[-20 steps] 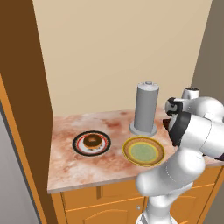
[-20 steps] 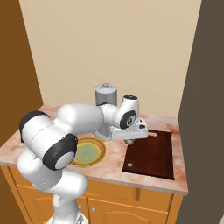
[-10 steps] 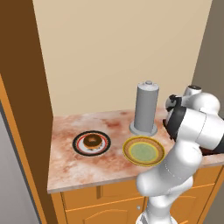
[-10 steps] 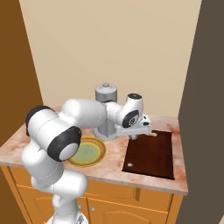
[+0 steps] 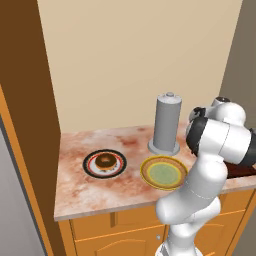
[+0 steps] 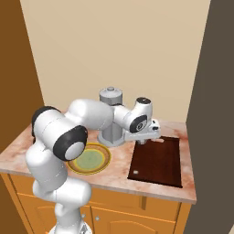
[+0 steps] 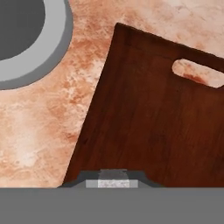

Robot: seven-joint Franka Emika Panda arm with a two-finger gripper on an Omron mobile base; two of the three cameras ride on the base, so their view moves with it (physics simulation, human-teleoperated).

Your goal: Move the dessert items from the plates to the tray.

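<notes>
A round chocolate-brown glazed donut (image 5: 105, 160) lies flat on the round black-rimmed plate with red ring (image 5: 104, 164). Just beside it sits the round yellow-rimmed plate with green centre (image 5: 163, 172), flat on the counter. The flat dark brown rectangular tray (image 6: 156, 160) lies well apart; a small pale greyish-white lump (image 7: 113, 178) shows above its near edge.

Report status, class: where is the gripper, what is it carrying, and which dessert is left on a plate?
Gripper shut on small pale lump, over tray. Donut on black-rimmed plate. Yellow-rimmed plate bare. Grey cylinder close beside tray.
</notes>
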